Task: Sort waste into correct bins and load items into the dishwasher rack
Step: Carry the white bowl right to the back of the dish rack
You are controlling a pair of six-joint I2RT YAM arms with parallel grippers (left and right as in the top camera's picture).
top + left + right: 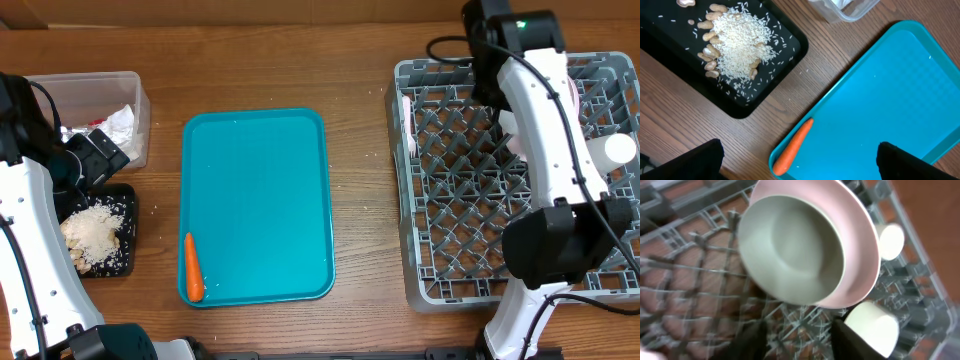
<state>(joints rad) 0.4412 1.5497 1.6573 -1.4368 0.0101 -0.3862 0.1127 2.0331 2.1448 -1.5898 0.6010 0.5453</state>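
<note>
Left tool [800,161]: fingers wide apart, gripping nothing, to the left of the teal tray [890,90]. Carrot [793,147] lies along that tray's left edge, in line with the gap. Right tool [800,337]: fingers apart, empty, over the dishwasher rack [685,280]. Pink-white plate [862,245] stands tilted in the rack just beyond the fingertips.

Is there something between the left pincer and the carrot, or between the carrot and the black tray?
Nothing visible does. The left pincer is open, and the carrot lies alone and uncovered at the edge of the teal tray. Between it and the black tray there is only the teal rim and bare table.
</note>
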